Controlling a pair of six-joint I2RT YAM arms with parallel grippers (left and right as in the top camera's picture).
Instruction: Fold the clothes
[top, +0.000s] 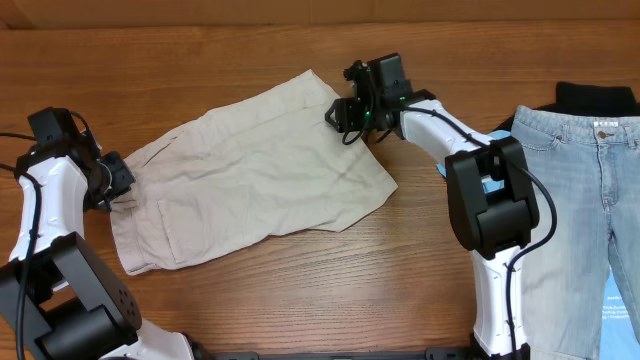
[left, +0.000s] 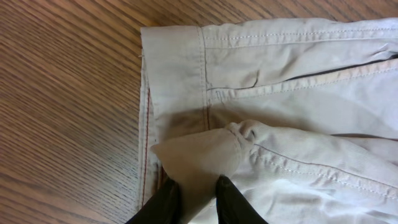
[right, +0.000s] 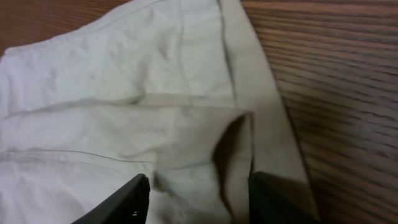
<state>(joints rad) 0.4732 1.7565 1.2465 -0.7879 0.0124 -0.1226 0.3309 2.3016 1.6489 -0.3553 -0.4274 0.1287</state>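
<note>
The pale beige trousers (top: 250, 170) lie spread flat on the wooden table. My left gripper (top: 118, 182) is at their left end by the waistband. In the left wrist view my left gripper (left: 198, 194) is partly open around a raised fold of the trousers (left: 280, 93) next to the waistband corner. My right gripper (top: 341, 112) is at the upper right corner of the trousers, by a leg hem. In the right wrist view my right gripper (right: 199, 190) is about half open, its fingers on either side of a crease in the trousers (right: 124, 106) near the hem.
Light blue denim jeans (top: 590, 190) lie at the right edge of the table, over a black garment (top: 596, 96). A bit of bright blue cloth (top: 497, 133) shows behind my right arm. A printed sheet (top: 622, 308) lies at the far right.
</note>
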